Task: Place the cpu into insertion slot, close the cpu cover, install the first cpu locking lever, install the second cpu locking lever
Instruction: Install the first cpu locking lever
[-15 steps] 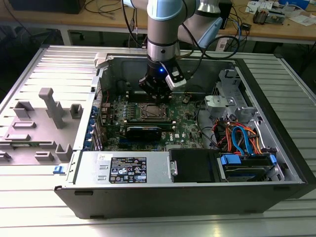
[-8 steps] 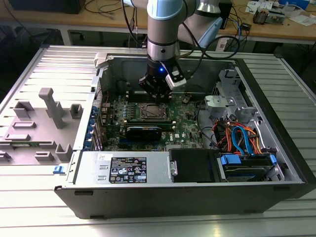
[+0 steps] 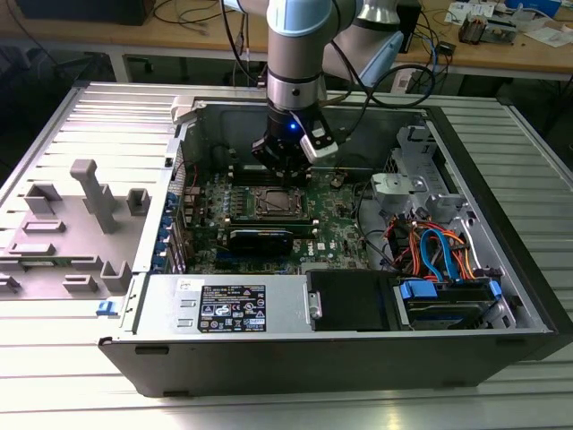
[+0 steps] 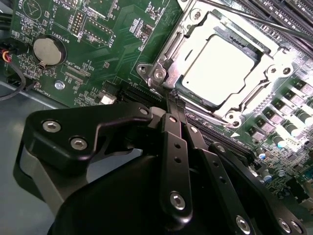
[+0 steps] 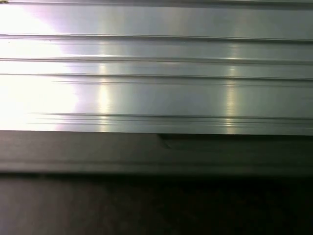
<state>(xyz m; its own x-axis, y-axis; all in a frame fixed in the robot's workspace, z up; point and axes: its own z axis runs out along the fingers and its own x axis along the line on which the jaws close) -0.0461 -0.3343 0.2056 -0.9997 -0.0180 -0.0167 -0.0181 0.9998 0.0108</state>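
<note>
While the arm points straight down, hand [image 4: 174,98] fingers pressed together, tips beside cpu cover [image 4: 166,54], cpu [image 4: 222,66] seated.

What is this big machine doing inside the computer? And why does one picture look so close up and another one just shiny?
The big grey tube coming down is a robot arm. At its tip is a black gripper, its grabbing hand, reaching into an open computer case that lies on a metal table.

The exterior view is taken from a camera standing off to the side, so you see everything at once. The two wrist views come from small cameras riding on the arm.

In the second wrist view you look past the gripper at the green motherboard. The jaws look pressed together, holding nothing. Just beyond them sits the cpu, the computer's brain, a silvery square already lying in its insertion slot, with the cpu cover, a metal frame, around it.

The first wrist view looks at shiny ridged metal.
</note>
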